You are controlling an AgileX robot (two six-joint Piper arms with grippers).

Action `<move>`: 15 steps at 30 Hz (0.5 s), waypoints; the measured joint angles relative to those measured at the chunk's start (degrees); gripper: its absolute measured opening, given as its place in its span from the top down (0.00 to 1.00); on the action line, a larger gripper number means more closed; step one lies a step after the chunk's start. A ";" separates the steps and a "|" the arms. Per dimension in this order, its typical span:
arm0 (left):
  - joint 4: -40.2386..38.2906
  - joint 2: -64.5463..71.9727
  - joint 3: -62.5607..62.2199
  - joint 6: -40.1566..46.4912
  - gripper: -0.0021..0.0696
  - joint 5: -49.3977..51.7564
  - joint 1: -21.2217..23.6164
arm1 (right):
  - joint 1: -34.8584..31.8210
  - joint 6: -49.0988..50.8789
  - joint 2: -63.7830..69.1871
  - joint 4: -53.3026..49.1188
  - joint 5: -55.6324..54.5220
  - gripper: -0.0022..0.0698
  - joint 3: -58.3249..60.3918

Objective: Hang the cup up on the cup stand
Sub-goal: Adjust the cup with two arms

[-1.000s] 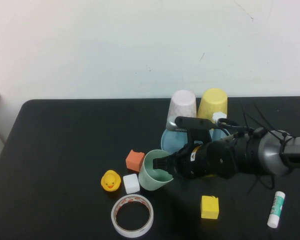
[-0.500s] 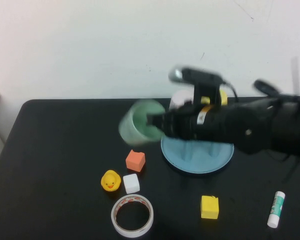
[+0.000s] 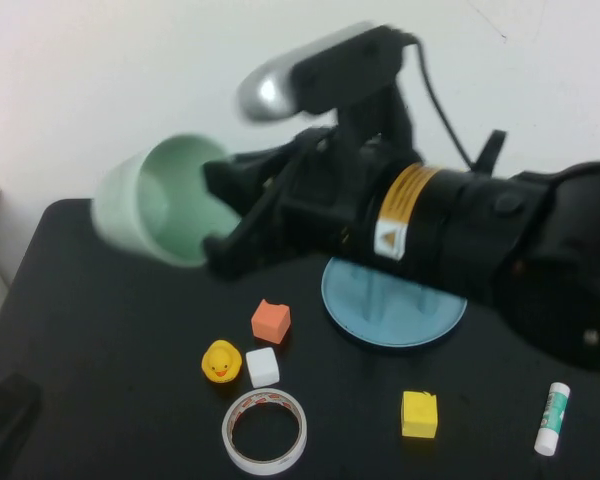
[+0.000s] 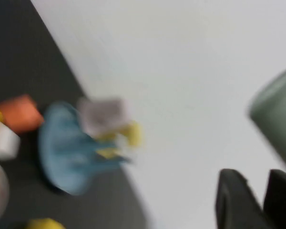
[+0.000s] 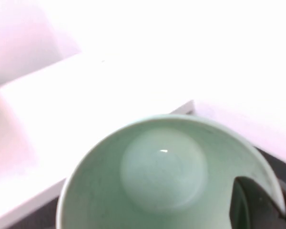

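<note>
The pale green cup (image 3: pixel 165 200) hangs high above the table's left half, tipped on its side with its mouth toward the right arm. My right gripper (image 3: pixel 225 215) is shut on its rim. In the right wrist view one finger (image 5: pixel 248 200) sits inside the cup (image 5: pixel 157 176), the other outside the wall. The light-blue cup stand (image 3: pixel 395 320) is on the table below the arm, its posts mostly hidden. My left gripper (image 4: pixel 252 174) is in the air facing the wall, apart from the cup (image 4: pixel 279 114) and the cup stand (image 4: pixel 64 152).
An orange block (image 3: pixel 270 321), yellow duck (image 3: pixel 221 361), white cube (image 3: pixel 263 367) and tape roll (image 3: pixel 265 431) lie left of the stand. A yellow block (image 3: pixel 419 414) and a glue stick (image 3: pixel 553 419) lie in front. A pinkish cup (image 4: pixel 102 117) and a yellow cup (image 4: pixel 128 136) are on the stand. A dark shape (image 3: pixel 5 420) sits at the front left corner.
My right gripper has lifted the cup from the table beside the white cube, up and to the left. A dark shape has appeared at the front left corner.
</note>
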 joint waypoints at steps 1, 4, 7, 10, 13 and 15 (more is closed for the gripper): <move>-4.03 0.00 0.00 0.00 0.80 0.94 0.00 | 0.97 -0.09 0.00 -2.14 -0.11 0.94 0.00; -13.53 0.00 0.00 0.58 0.64 1.38 -0.09 | 3.15 -0.09 0.00 -8.05 -0.79 0.94 0.00; -22.64 0.00 0.00 0.67 0.50 0.34 -0.09 | 4.44 -0.09 0.00 -13.11 -1.58 0.94 0.00; -27.58 0.00 0.00 0.67 0.46 -0.76 -0.09 | 4.96 -0.09 -0.08 -16.39 -1.83 0.94 0.00; -28.94 0.00 0.00 0.84 0.44 -1.74 -0.09 | 4.99 -0.09 -0.08 -17.89 -2.96 0.94 0.11; -29.14 0.00 0.00 2.14 0.44 -3.12 -0.09 | 4.99 -0.09 -0.08 -19.21 -4.17 0.94 0.22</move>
